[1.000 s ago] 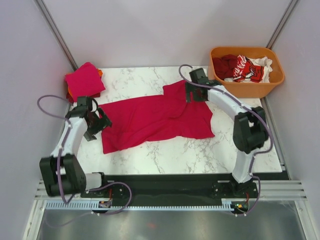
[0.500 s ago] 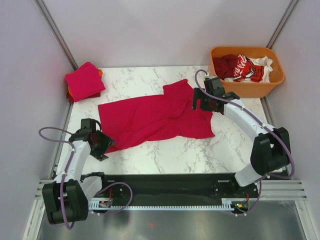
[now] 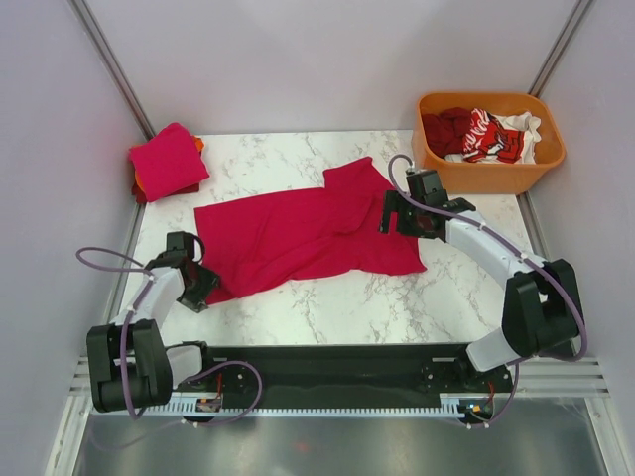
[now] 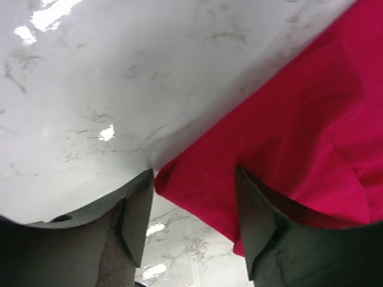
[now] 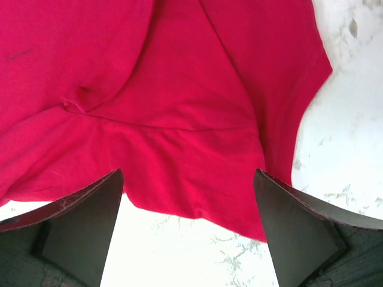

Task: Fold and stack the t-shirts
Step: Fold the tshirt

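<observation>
My left gripper [image 4: 192, 179] stands part-open astride the near-left corner of the crimson t-shirt [image 3: 308, 233], which lies spread on the marble table [image 3: 397, 297]; my right gripper [image 5: 187, 179] hangs wide open over its right edge, grasping nothing.

The folded pink shirt [image 3: 167, 159] hides most of the orange shirt [image 3: 199, 145] lying beneath it.

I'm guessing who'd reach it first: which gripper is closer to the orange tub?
Right. The right gripper hovers at the shirt's right edge, a little left of the tub; the left gripper is far across, at the shirt's near-left corner.
</observation>
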Robot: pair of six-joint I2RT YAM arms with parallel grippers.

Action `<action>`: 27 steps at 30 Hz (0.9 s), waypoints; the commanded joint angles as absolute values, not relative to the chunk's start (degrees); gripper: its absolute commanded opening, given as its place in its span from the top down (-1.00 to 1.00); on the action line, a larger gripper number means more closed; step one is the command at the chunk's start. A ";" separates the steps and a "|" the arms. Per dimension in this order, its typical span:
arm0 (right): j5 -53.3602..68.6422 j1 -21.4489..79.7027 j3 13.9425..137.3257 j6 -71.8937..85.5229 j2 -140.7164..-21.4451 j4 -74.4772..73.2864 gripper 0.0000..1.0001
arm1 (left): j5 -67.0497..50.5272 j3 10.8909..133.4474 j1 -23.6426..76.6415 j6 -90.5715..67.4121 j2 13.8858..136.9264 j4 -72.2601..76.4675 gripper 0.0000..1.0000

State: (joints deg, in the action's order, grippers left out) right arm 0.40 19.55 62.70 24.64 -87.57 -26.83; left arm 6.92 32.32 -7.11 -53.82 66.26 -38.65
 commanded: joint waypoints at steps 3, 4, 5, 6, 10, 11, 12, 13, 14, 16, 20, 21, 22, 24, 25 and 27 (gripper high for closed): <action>-1.40 17.06 58.19 27.59 -80.17 -24.96 -0.96 | 6.95 28.92 -7.12 -54.14 72.15 -26.55 0.28; -1.32 15.92 56.62 28.03 -79.37 -24.96 -0.96 | 6.68 29.00 -7.12 -53.88 72.85 -25.76 0.48; -0.80 12.86 55.73 28.39 -78.06 -24.96 -0.96 | 6.42 29.18 -7.12 -53.62 72.77 -25.40 0.70; -0.27 11.09 54.77 29.95 -77.52 -25.05 -0.96 | 6.50 29.09 -7.03 -53.53 72.51 -25.14 0.95; 3.50 5.11 49.06 33.22 -76.99 -23.91 -0.96 | 7.99 29.62 -7.38 -52.21 70.67 -25.49 0.95; 4.30 4.84 48.43 33.31 -78.12 -23.91 -0.96 | 8.09 29.53 -7.90 -51.86 69.71 -25.66 0.95; 4.92 4.83 47.91 33.48 -78.66 -23.82 -0.94 | 8.00 29.53 -8.17 -51.25 69.18 -25.84 0.95; 5.18 4.83 46.51 34.18 -79.01 -23.64 -0.93 | 7.91 29.36 -8.61 -50.89 68.91 -25.93 0.95; 5.71 4.83 45.45 34.62 -79.45 -23.12 -0.92 | 7.48 29.36 -8.87 -50.54 68.73 -25.93 0.95; 5.71 4.66 41.77 36.03 -79.80 -20.75 -0.81 | 7.12 29.27 -9.40 -49.66 68.82 -25.84 0.95; 6.76 4.48 38.85 38.14 -81.81 -16.09 -0.45 | 5.81 29.27 -9.49 -49.22 70.22 -25.75 0.96; 7.38 4.57 39.02 37.97 -82.44 -15.74 -0.35 | 5.63 29.27 -9.58 -48.96 70.49 -25.75 0.95; 7.38 4.57 39.20 38.06 -82.96 -15.56 -0.31 | 5.54 29.44 -9.49 -48.87 70.58 -25.84 0.96; 7.47 4.40 39.03 38.06 -83.84 -14.42 -0.14 | 5.36 29.44 -9.49 -48.78 70.31 -25.75 0.95; 7.47 4.57 38.85 38.14 -84.11 -14.07 -0.08 | 5.62 29.36 -9.49 -48.78 70.05 -25.66 0.95; 7.64 4.40 38.67 38.06 -85.25 -12.93 0.03 | 5.80 29.44 -9.49 -48.78 69.87 -25.75 0.95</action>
